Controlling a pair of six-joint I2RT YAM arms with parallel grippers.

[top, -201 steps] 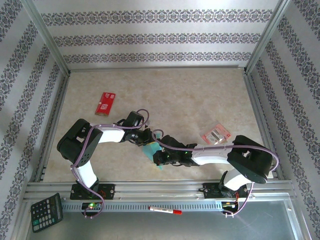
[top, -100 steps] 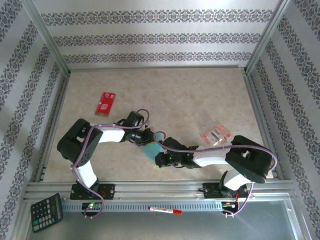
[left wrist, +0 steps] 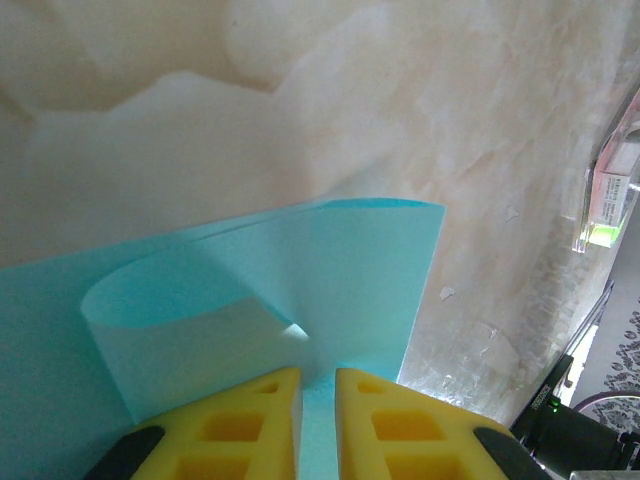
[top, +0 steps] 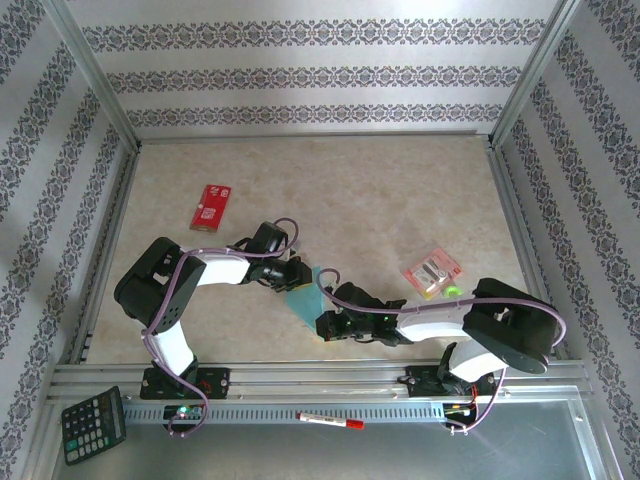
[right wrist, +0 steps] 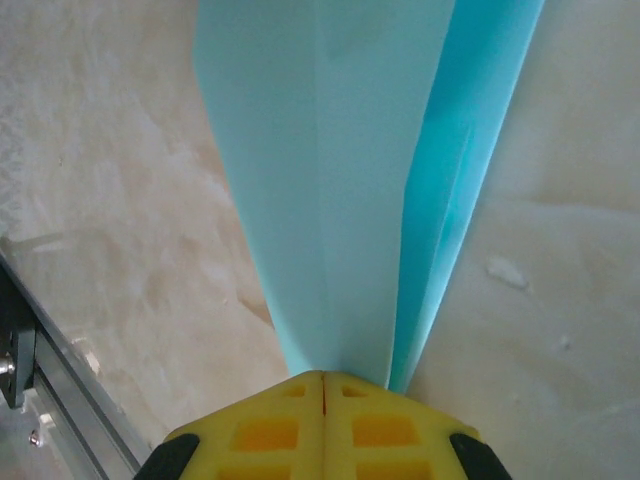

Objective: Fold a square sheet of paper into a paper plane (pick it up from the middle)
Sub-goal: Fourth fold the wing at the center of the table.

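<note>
Inspector: Report displacement since the frame one second ago.

Technician: Right arm elbow has swung outward to the right. The right gripper (top: 323, 324) has drawn back toward the near edge. More of the thin light teal-blue sheet of paper (top: 303, 296) now lies exposed between the two arms.

Inspector: Grip state?

Technician: Left wrist view: left gripper (left wrist: 318, 376) has its yellow fingers nearly together, with no layer of the sheet pinched in the slit. Right wrist view: right gripper (right wrist: 322, 376) is clamped flush on the sheet's narrow creased end.

Inspector: What does the overhead view add?

Technician: The sheet's position, near the middle of the beige marbled table (top: 380, 190).

Inspector: Count.

Technician: One sheet, two grippers, one flat red rectangular packet (top: 211, 206), one small pink-and-yellow packet (top: 431, 269), one black calculator (top: 93, 430), one red-capped pen (top: 330, 421).
</note>
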